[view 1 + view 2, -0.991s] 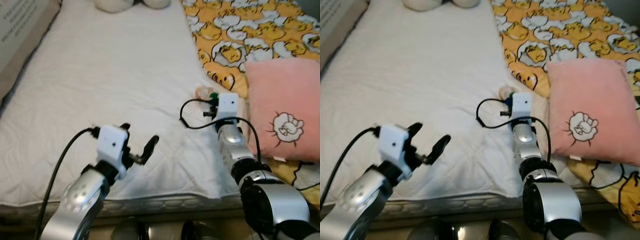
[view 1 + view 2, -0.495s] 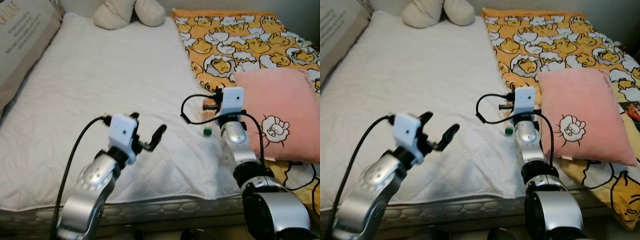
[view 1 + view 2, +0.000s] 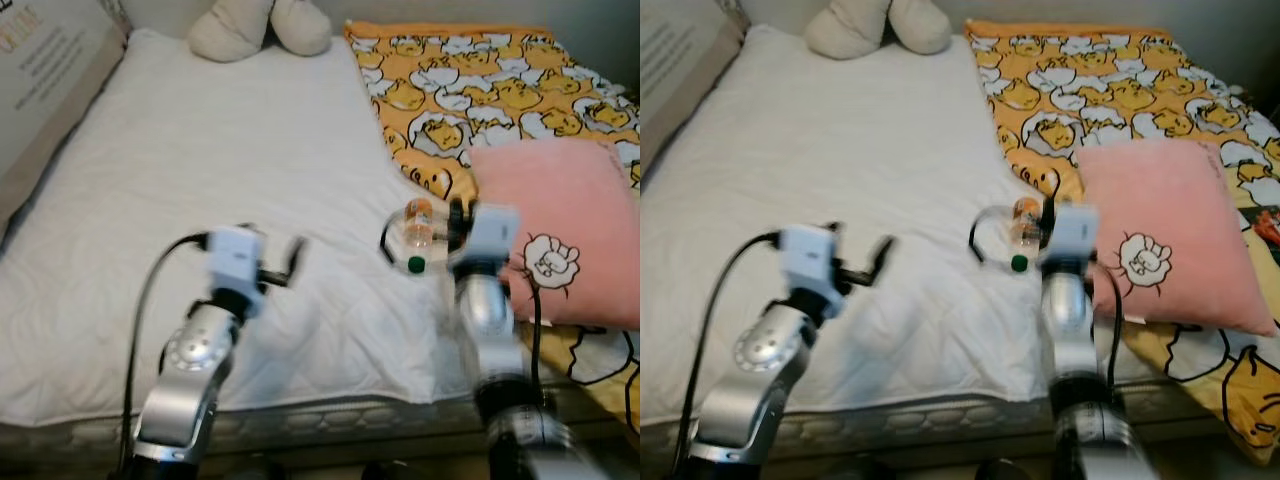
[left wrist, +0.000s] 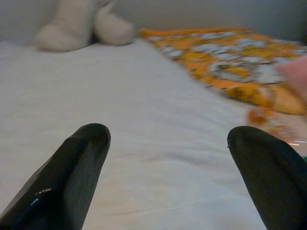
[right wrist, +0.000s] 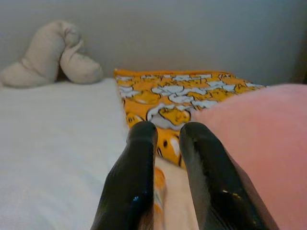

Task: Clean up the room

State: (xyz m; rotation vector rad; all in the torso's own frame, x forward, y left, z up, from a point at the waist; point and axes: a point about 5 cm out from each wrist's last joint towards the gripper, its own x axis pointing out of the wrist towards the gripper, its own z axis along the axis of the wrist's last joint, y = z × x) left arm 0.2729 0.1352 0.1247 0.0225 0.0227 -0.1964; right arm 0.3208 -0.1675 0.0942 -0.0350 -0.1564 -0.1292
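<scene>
The right arm has swung rightward, blurring. Centre frame, the bottle (image 3: 417, 232) lies loose beside the nearly pressed-together right gripper (image 5: 165, 139); left gripper (image 4: 168, 139) spread wide. Tidying barely begun.

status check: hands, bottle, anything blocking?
Left hand open, empty, over the bed. Right hand nearly closed, above the bottle. Bottle lies on the sheet beside the pink pillow.

Silver arms, white wrist camera boxes, black cables, black-fingered end effectors.
</scene>
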